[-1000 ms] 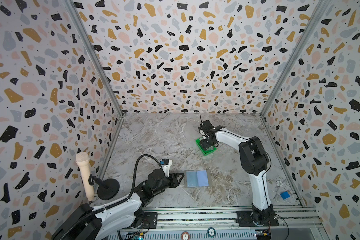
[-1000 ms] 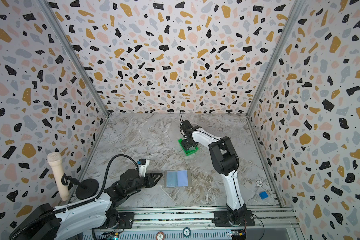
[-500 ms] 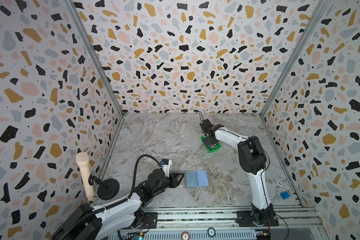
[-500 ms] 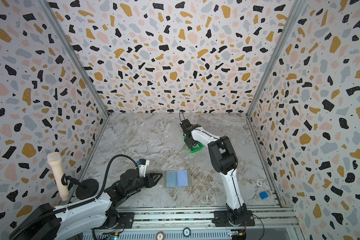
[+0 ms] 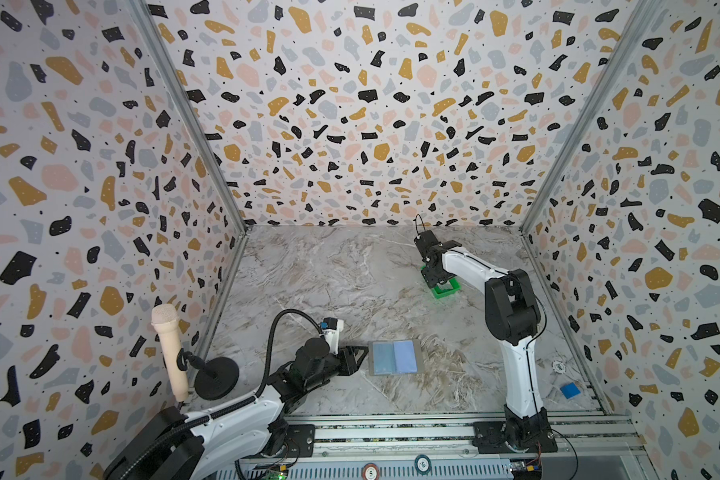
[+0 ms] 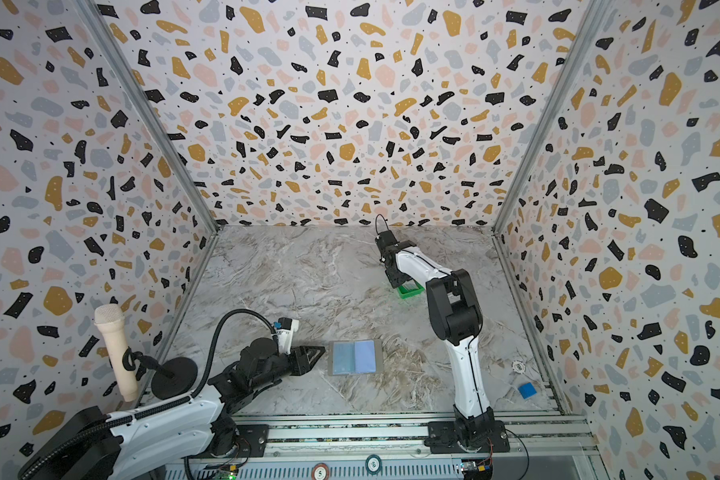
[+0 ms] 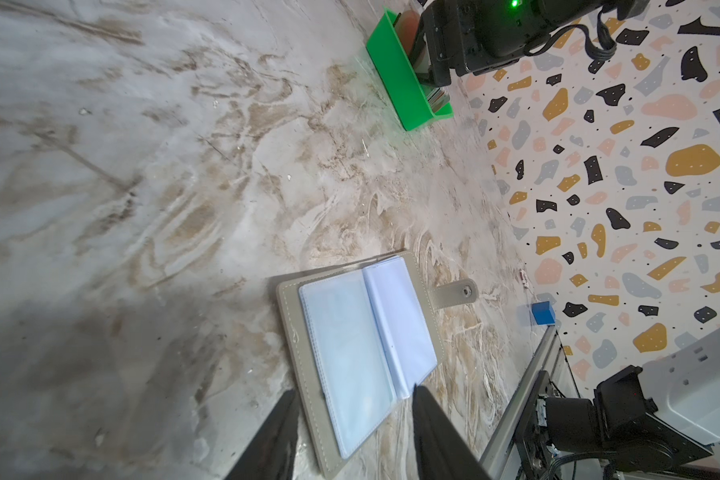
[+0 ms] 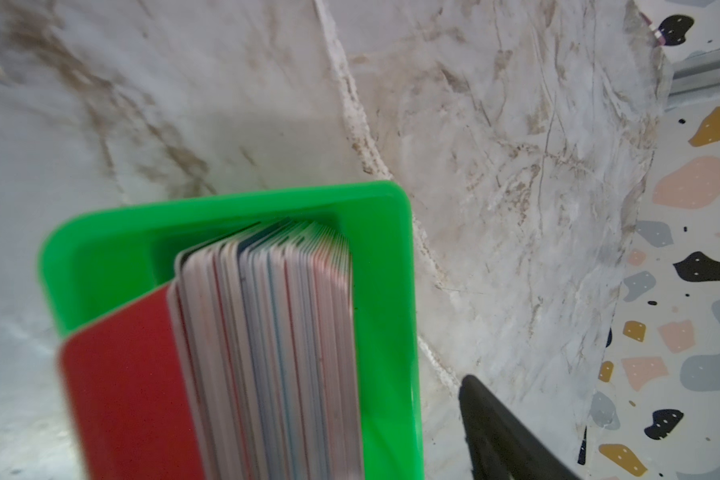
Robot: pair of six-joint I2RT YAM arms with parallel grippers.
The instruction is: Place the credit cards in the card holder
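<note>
While the card holder (image 5: 395, 357) lies opened flat on the near part of the table (image 5: 329, 282), between the two arms, the credit cards (image 8: 267, 332) are standing on edge as a thick stack in a small green tray (image 5: 447, 291) at the far right. Its clear pockets look pale blue in both top views. I cannot tell whether a card already sits inside them, but none is plainly visible.

The left gripper (image 7: 353, 399) rests low, just beside the left edge of the holder. Its jaws are partly spread and pinch nothing; in the left wrist view the nearest corner of the holder shows between the two fingers.

The right gripper (image 5: 432, 277) hangs directly over the tray. In the right wrist view only one finger (image 8: 495, 424) shows. It is outside the tray wall and apart from the cards, so the jaws appear spread wide around the tray, holding and moving it. A red card (image 8: 129, 386) leans out from the stack on one side.

In my judgement the task is at its beginning: the holder is open and ready, while picking a card, carrying it over and sliding it into a pocket all remain to be done.
</note>
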